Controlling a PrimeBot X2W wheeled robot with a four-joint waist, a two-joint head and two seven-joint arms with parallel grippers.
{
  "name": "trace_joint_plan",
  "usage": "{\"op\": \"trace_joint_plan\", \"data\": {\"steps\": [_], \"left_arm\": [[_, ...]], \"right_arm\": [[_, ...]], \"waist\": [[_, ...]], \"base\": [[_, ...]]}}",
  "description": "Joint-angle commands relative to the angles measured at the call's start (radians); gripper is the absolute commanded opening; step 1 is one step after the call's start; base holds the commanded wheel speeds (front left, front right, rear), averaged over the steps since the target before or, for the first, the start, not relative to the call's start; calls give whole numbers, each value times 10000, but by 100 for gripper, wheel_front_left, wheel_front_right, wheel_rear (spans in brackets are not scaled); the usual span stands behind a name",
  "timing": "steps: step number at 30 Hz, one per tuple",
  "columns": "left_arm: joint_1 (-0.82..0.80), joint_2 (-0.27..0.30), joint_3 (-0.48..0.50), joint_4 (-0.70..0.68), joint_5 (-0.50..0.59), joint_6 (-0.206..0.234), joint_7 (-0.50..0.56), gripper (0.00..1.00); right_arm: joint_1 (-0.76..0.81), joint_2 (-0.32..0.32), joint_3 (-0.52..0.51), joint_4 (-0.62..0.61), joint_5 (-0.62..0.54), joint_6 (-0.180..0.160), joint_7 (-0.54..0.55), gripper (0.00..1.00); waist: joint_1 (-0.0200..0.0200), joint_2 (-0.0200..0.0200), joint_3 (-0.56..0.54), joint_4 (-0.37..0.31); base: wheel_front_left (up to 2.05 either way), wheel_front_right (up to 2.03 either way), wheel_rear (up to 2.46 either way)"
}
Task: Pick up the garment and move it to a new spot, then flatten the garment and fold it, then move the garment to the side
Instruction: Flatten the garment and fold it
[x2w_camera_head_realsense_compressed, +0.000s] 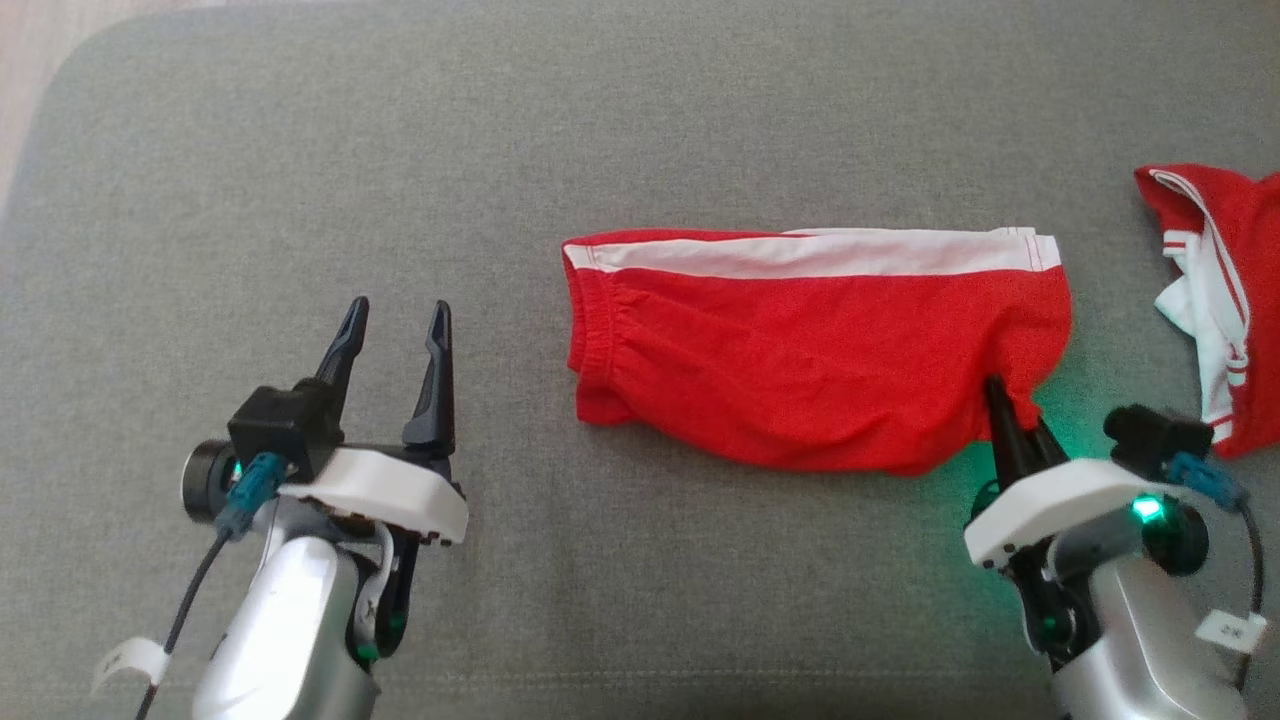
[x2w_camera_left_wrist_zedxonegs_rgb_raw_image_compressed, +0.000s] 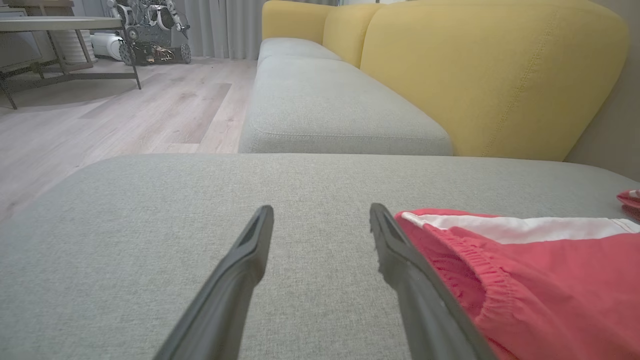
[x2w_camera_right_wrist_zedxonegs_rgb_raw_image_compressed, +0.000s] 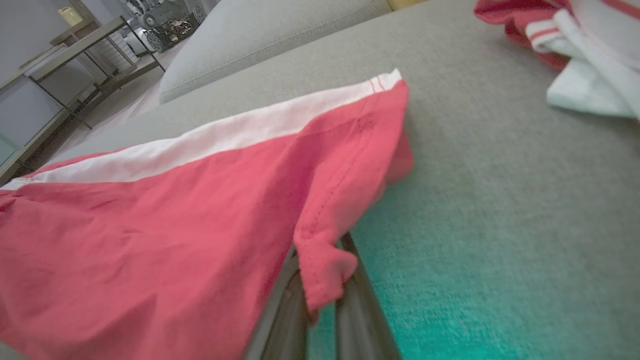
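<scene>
The garment (x2w_camera_head_realsense_compressed: 800, 350) is a pair of red shorts with a white side stripe, lying folded across the grey cushion (x2w_camera_head_realsense_compressed: 300, 180). My right gripper (x2w_camera_head_realsense_compressed: 1015, 415) is shut on the garment's near right hem; in the right wrist view a fold of red cloth (x2w_camera_right_wrist_zedxonegs_rgb_raw_image_compressed: 320, 270) is pinched between the two fingers. My left gripper (x2w_camera_head_realsense_compressed: 395, 320) stands open on bare cushion, left of the elastic waistband (x2w_camera_head_realsense_compressed: 590, 340) and apart from it. In the left wrist view the waistband (x2w_camera_left_wrist_zedxonegs_rgb_raw_image_compressed: 480, 270) lies just right of the right finger (x2w_camera_left_wrist_zedxonegs_rgb_raw_image_compressed: 400, 260).
A second red and white garment (x2w_camera_head_realsense_compressed: 1220, 290) lies crumpled at the cushion's right edge. Beyond the cushion stand a yellow sofa back (x2w_camera_left_wrist_zedxonegs_rgb_raw_image_compressed: 490, 75), another grey seat (x2w_camera_left_wrist_zedxonegs_rgb_raw_image_compressed: 325, 105), wooden floor (x2w_camera_left_wrist_zedxonegs_rgb_raw_image_compressed: 125, 115) and a table frame (x2w_camera_left_wrist_zedxonegs_rgb_raw_image_compressed: 55, 45).
</scene>
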Motion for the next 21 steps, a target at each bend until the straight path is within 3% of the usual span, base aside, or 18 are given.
{"op": "trace_joint_plan", "data": {"steps": [1, 6, 11, 21], "left_arm": [[-189, 228, 319, -312, -76, 73, -22, 100], [-121, 213, 254, -291, -123, 96, 7, 100], [-104, 162, 155, -249, -178, 74, 15, 100], [-197, 7, -5, -165, -260, 48, -31, 100]], "right_arm": [[-96, 83, 284, -545, -136, -7, 130, 0], [-631, 108, 1254, -1683, -620, -7, 912, 0], [-1398, 130, 2978, -2376, -605, -7, 1676, 0], [-1950, 146, 5610, -1542, 888, -7, 1904, 0]], "waist": [[0, 0, -61, 33], [0, 0, -298, 106], [0, 0, -491, 318], [0, 0, -449, 948]], "base": [[0, 0, 0], [0, 0, 0], [0, 0, 0], [0, 0, 0]]}}
